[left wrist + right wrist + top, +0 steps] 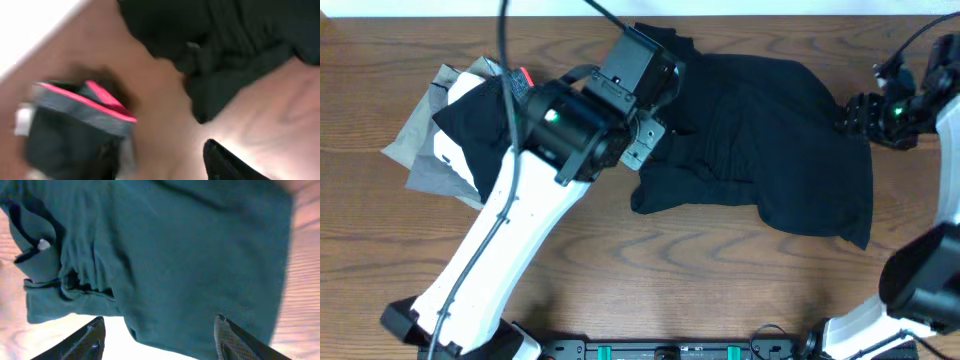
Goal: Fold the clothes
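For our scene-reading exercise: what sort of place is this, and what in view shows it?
Probably a robotics lab workstation: a left arm and a right arm work at a wood-grain table, where a black shirt lies crumpled beside a pile of other garments.

The tabletop (720,270) is brown wood with wavy lines in it. A black shirt (780,130) lies on it, bunched and wrinkled, from the middle toward the right. Apart from it, on the left side, sits a small pile (445,140) of other clothes: grey, black and white, with a bit of pink-red.
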